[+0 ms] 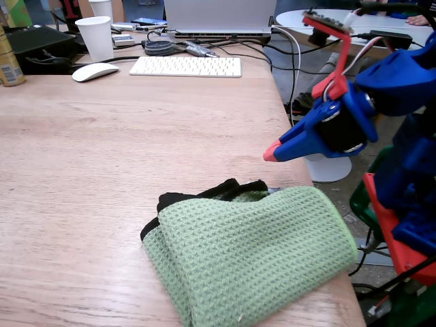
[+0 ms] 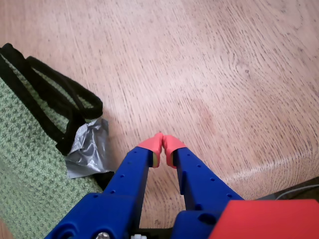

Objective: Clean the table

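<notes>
Stuck on the green cloth [image 2: 25, 149], at its black edge, is grey tape [image 2: 87, 149].

The blue arm reaches in from the right in the fixed view, its hand [image 1: 271, 154] raised, pointing left, red-tipped fingers [image 2: 153, 145] pressed together, holding nothing.

Can [image 1: 8, 61], far left of the fixed view: print present, too blurred to read.
Keyboard [image 1: 186, 66]: key legends unreadable.
</notes>
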